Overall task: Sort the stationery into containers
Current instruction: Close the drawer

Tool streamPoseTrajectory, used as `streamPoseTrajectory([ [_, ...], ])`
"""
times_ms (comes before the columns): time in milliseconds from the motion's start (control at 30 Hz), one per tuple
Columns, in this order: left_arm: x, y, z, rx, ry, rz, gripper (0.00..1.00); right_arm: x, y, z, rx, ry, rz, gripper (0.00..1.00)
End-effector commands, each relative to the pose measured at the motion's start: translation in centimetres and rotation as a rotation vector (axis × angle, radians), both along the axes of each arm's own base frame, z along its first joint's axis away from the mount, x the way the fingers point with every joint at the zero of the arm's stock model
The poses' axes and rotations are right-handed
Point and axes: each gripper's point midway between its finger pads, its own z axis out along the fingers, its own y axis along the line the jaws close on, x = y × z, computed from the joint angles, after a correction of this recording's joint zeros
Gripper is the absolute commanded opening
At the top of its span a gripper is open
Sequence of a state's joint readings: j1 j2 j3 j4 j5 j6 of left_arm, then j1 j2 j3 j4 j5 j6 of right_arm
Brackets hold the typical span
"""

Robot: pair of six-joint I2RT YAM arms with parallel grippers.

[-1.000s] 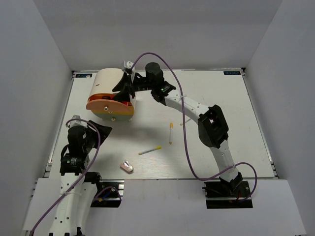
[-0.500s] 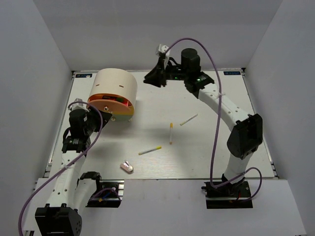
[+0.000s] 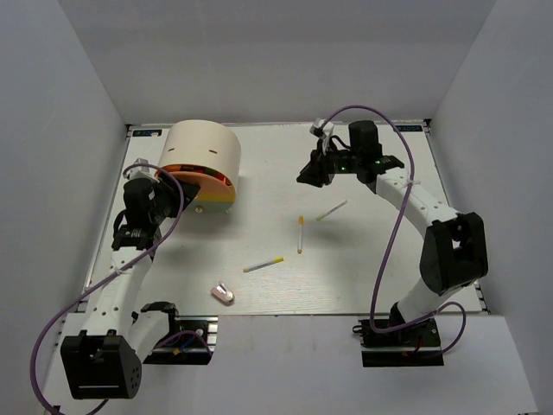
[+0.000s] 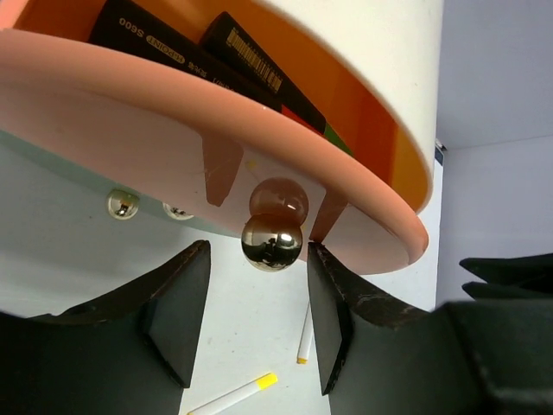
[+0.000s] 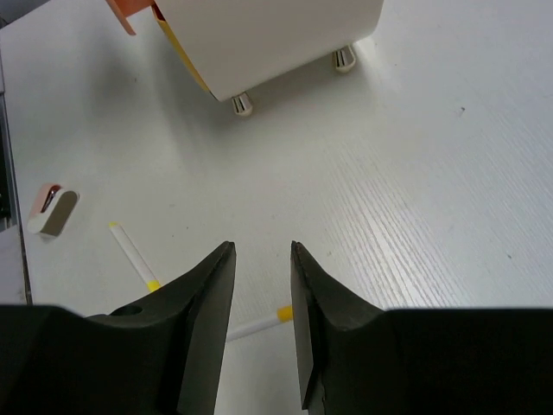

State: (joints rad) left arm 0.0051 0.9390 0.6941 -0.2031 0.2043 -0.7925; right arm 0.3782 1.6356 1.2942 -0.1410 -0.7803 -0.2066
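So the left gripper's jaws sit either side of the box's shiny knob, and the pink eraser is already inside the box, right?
Wrong about the eraser: the top view shows it lying on the table near its front edge, outside the box. The left gripper does have its jaws either side of the shiny knob.

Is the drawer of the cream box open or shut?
Open: the orange front stands out from the cream box, and black markers lie visible in the gap behind it.

My left wrist view: white print reading "S600" runs along a black marker (image 4: 143, 35) in the orange drawer (image 4: 380, 151); a second marker (image 4: 259, 73) bears a barcode.
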Motion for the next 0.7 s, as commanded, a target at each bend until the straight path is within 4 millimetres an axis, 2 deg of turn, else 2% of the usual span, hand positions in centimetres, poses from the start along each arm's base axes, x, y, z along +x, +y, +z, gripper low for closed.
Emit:
streamPoseTrajectory([
  [0,1.2,0.0,3.3,0.012,-0.098,-0.011,0.59,-0.7,-1.0,2.4,0.021,-0.079,0.006,0.38],
  [233,1.9,0.6,2.9,0.031,-0.089,0.016,0.59,-0.6,-2.4,1.7,0.017,-0.054,-0.019,0.38],
  [667,2.9,1.1,2.5,0.042,-0.092,0.043,0.59,-1.0,-3.7,0.2,-0.01,-0.035,-0.033,0.4],
])
